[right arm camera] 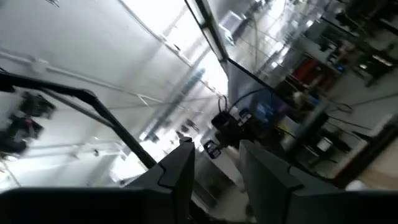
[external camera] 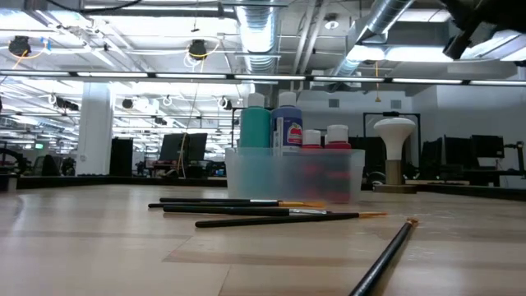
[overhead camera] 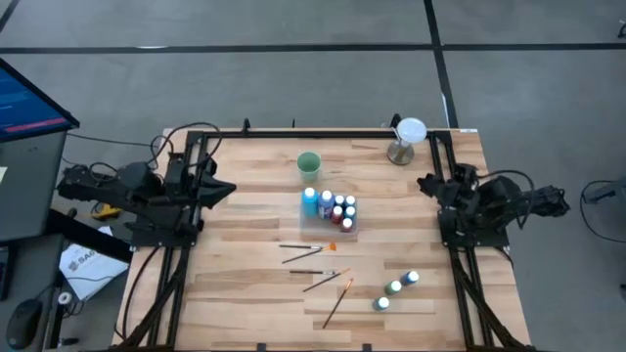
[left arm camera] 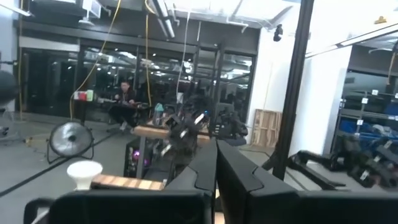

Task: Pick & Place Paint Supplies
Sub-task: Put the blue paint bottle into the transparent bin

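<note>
Brushes (overhead camera: 313, 262) lie loose in front of the tray (overhead camera: 331, 223) of bottles (overhead camera: 327, 204); three more bottles (overhead camera: 395, 287) stand nearby. Left gripper (overhead camera: 223, 188) clenched, right gripper (overhead camera: 426, 183) slightly parted, both moving in the air near the table edges, holding nothing. Risk: thin brushes could roll or slip when pinched.

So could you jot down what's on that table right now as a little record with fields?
Tray: clear plastic tray mid-table, holding paint bottles
Loose bottles: three lying near the right arm's side
Brushes: paintbrushes scattered on the wood beside the tray
Other: green cup; white-topped stand
Left gripper: moving in the air near table edge, empty
Right gripper: moving in the air near opposite edge, empty
</note>
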`<state>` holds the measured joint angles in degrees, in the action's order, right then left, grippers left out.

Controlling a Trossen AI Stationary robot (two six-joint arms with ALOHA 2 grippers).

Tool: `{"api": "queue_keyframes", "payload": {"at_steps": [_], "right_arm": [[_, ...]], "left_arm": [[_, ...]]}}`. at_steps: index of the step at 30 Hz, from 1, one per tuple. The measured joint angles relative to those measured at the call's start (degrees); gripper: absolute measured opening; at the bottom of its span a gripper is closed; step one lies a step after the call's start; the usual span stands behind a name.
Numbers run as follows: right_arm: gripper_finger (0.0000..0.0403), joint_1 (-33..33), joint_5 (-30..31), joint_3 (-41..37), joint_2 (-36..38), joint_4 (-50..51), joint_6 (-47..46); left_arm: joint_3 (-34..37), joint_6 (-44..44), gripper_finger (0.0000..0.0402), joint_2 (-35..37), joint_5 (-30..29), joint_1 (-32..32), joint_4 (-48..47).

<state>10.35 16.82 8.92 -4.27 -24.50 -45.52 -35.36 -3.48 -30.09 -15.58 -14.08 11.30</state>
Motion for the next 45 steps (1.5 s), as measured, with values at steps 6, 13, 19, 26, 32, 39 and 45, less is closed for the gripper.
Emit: {"api": "queue_keyframes", "payload": {"at_steps": [6, 13, 19, 26, 32, 39, 45], "right_arm": [[0.0122, 1.3, -1.8, 14.2, -11.7, 22.3, 0.5], [0.0122, 2.4, -7.2, 32.5, -29.7, 45.3, 1.0], [0.0122, 2.4, -14.1, 47.8, -43.2, 70.1, 1.7], [0.0122, 4.2, -21.9, 58.0, -56.1, 91.3, 2.6], [0.0122, 11.2, -24.5, 59.2, -63.4, 99.6, -0.8], [0.0149, 21.3, -24.4, 59.2, -68.0, 100.5, -7.8], [0.0229, 27.4, -24.3, 59.2, -71.2, 97.6, -10.5]], "left_arm": [[7.5, -1.5, 0.0001, 3.8, -2.5, -1.5, 4.9], [15.4, -1.8, 0.0001, 9.0, -2.5, -3.1, 10.3], [17.9, -2.9, 0.0001, 17.2, -2.5, -4.0, 9.7], [17.9, -7.3, 0.0001, 26.3, -2.6, -4.0, -4.5], [17.9, -8.9, 0.0001, 27.5, -3.5, -4.0, -13.0], [18.2, -8.9, 0.0001, 27.4, -3.5, -4.0, -17.3], [22.8, -9.3, 0.0001, 27.4, -3.5, -4.0, -16.9]]}}
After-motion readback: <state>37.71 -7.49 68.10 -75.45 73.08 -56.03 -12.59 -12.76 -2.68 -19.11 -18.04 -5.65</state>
